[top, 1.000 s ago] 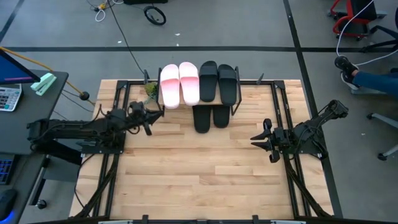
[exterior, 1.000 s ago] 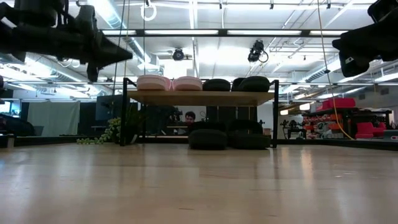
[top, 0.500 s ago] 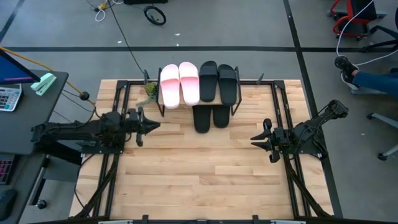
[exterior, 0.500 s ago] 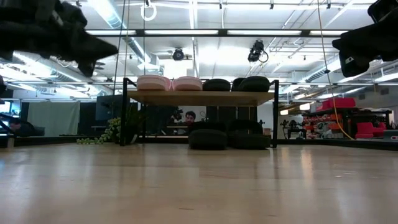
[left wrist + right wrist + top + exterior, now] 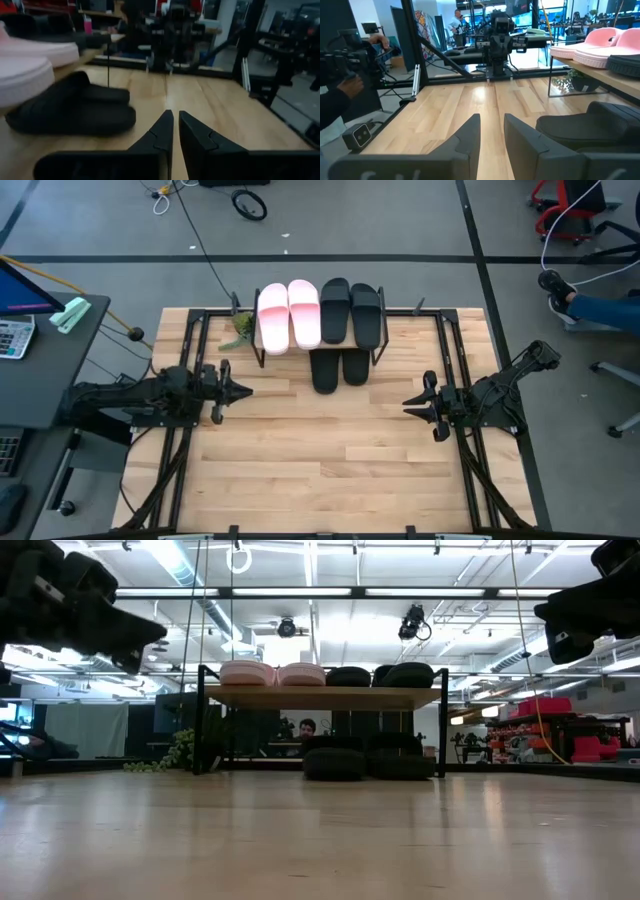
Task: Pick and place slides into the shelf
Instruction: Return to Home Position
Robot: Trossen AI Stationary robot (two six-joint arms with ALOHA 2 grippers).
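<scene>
The shelf (image 5: 318, 340) stands at the table's far middle. Two pale pink slides (image 5: 288, 315) and two black slides (image 5: 352, 312) lie side by side on its plank top. Two more black slides (image 5: 340, 368) rest on the table under it, also seen in the left wrist view (image 5: 75, 107). My left gripper (image 5: 243, 390) hovers shut over the table's left part, near and left of the shelf, holding nothing. My right gripper (image 5: 407, 402) hovers at the table's right, narrowly open and empty, its fingers (image 5: 470, 127) pointing toward the left.
A small green plant (image 5: 240, 328) sits just left of the shelf. Black frame rails (image 5: 190, 350) run along the table's left and right sides. Bare wood lies in front of the shelf (image 5: 330, 450). A person stands beyond the table (image 5: 340, 85).
My left gripper has drawn back from the shelf's left end toward the table's near and left side and has turned about its wrist. The right arm and all the slides have stayed put.
</scene>
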